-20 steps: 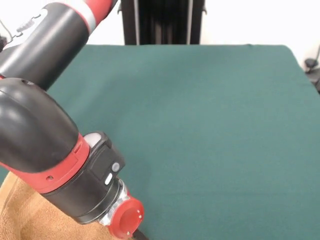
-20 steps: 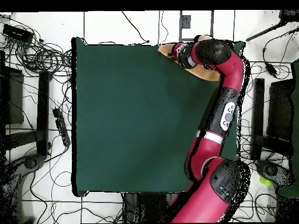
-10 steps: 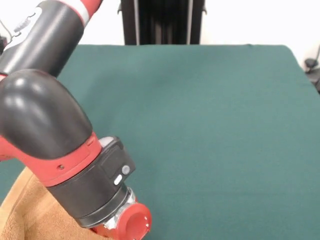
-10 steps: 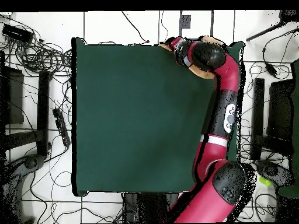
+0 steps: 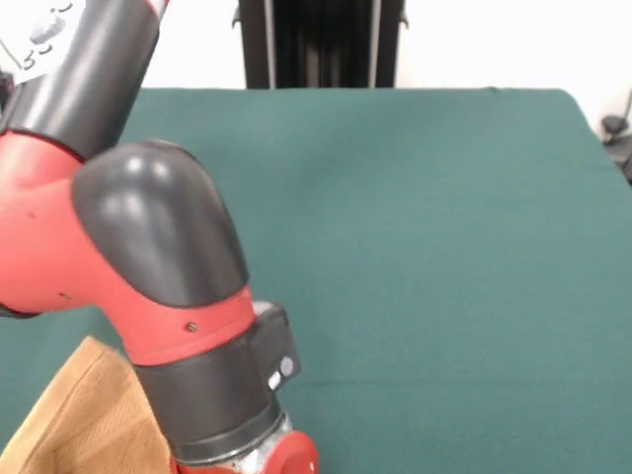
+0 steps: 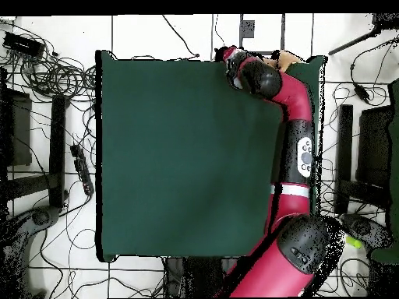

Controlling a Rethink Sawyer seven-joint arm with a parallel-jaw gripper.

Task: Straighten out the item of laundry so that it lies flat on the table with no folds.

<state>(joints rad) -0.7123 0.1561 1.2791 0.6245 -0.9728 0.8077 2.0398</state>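
Note:
The orange-yellow towel [image 5: 74,425] lies at the table's near left corner in the front view, mostly covered by the arm. One hemmed corner points up the picture. In the overhead view only a small tan patch of the towel [image 6: 290,58] shows beside the arm at the top right corner. The green table [image 5: 425,217] fills much of the front view and the middle of the overhead view. My gripper [image 6: 228,56] sits at the wrist's end by the table's top edge. The wrist hides it in the front view, where only the red wrist cap [image 5: 291,459] shows.
The red and black arm [image 6: 296,148] runs along the table's right side in the overhead view. The black pedestal [image 5: 318,44] stands at the far edge. Cables and equipment [image 6: 47,70] lie on the floor round the table.
The arm has swung so that its wrist is farther from the table's corner. It now covers more of the towel in the overhead view, and the towel's visible part looks flatter.

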